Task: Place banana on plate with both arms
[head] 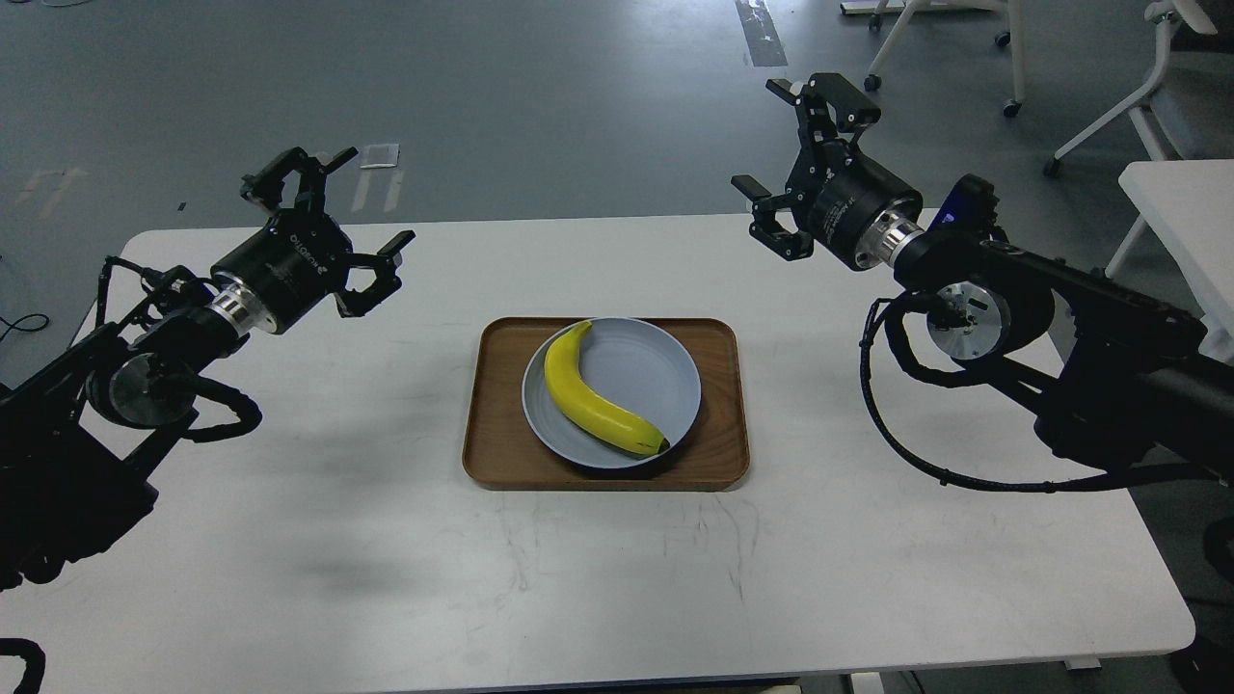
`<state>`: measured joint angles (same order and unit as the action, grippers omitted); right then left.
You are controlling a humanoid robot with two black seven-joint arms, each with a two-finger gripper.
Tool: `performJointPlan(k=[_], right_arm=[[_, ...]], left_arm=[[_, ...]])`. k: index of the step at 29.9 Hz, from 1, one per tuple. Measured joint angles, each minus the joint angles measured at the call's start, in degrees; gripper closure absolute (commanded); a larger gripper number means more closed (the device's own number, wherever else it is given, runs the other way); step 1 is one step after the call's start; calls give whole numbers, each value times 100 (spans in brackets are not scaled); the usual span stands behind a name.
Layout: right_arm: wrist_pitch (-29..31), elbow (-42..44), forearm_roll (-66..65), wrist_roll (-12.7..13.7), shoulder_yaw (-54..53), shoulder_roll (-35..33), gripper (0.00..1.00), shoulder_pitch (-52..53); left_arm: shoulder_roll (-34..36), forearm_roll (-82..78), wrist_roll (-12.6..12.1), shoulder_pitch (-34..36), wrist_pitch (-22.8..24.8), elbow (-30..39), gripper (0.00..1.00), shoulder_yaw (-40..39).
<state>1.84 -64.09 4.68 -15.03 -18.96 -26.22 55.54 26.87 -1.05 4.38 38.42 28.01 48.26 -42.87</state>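
The yellow banana (pixel 593 395) lies on the pale blue-lavender plate (pixel 656 371), running from the plate's upper left to its lower right, dark tip at the lower right. The plate sits in a brown wooden tray (pixel 718 405) at the table's middle. My left gripper (pixel 323 217) is open and empty, raised above the table's far left, well apart from the plate. My right gripper (pixel 786 154) is open and empty, raised above the table's far right edge, also apart from the plate.
The white table (pixel 386 540) carries only the tray. A second white table (pixel 1181 222) and wheeled chair legs (pixel 964 48) stand at the back right on the grey floor. Black cables (pixel 925 453) hang under my right arm.
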Motion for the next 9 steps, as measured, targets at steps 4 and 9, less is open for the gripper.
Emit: performJointPlan(k=[4,9], right_arm=[[140,-7,101,84,-9,-60,0,13],[98,22,89,99,-28,-116,0,34]], left_arm=[[10,-9,0,9,0,8,2,-32],[-7,-17,-7,10,0,9,2,-8]])
